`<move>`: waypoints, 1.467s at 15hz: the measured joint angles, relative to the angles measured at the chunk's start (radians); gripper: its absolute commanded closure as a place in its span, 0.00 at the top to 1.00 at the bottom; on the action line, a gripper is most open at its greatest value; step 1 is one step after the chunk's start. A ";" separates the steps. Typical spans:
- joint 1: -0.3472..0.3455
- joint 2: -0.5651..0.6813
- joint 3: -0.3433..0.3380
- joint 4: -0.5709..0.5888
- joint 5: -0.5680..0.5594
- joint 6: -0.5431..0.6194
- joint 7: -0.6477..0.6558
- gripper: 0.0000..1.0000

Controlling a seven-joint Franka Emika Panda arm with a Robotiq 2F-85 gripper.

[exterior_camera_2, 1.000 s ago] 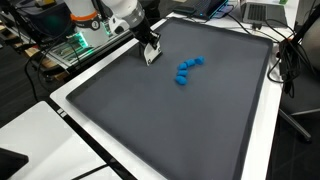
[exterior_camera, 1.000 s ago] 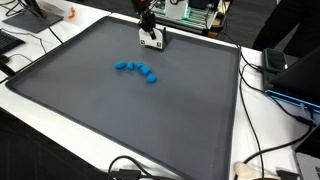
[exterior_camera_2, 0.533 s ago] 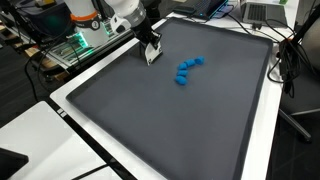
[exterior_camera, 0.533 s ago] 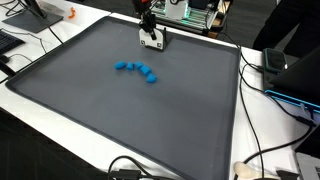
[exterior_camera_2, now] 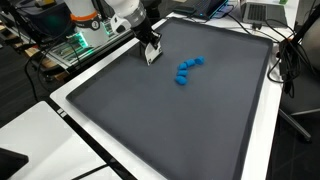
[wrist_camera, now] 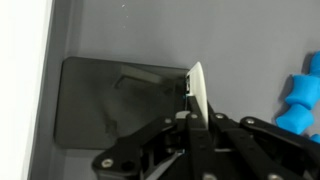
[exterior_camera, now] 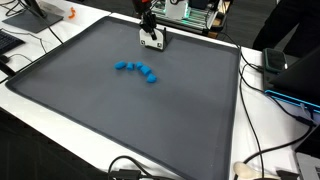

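My gripper (exterior_camera: 150, 35) hangs low over the far edge of a dark grey mat (exterior_camera: 120, 115), shut on a thin white flat piece (exterior_camera: 152, 42). In both exterior views the piece points down toward the mat (exterior_camera_2: 200, 125), with the gripper (exterior_camera_2: 149, 47) just above the white piece (exterior_camera_2: 152, 56). The wrist view shows the white piece (wrist_camera: 197, 92) edge-on, pinched between the black fingers of the gripper (wrist_camera: 195, 118). A curved row of small blue pieces (exterior_camera: 137, 69) lies on the mat a short way from the gripper, seen also as blue pieces (exterior_camera_2: 187, 70) and at the right edge, blue pieces (wrist_camera: 300, 100).
A white table rim (exterior_camera: 250, 110) surrounds the mat. Cables (exterior_camera: 130, 170) lie at the near edge and a laptop (exterior_camera: 276, 62) sits to the right. Electronics with green light (exterior_camera_2: 75, 45) stand behind the arm. A darker rectangular patch (wrist_camera: 105, 105) lies on the mat under the gripper.
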 measured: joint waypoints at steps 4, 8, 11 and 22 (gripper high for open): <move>0.001 0.009 0.001 -0.003 -0.001 -0.005 0.001 0.35; 0.004 0.043 0.002 0.003 -0.001 -0.005 0.001 0.61; 0.004 0.039 0.002 0.008 -0.009 -0.005 0.004 0.83; 0.004 0.021 0.002 -0.007 -0.131 -0.006 0.097 1.00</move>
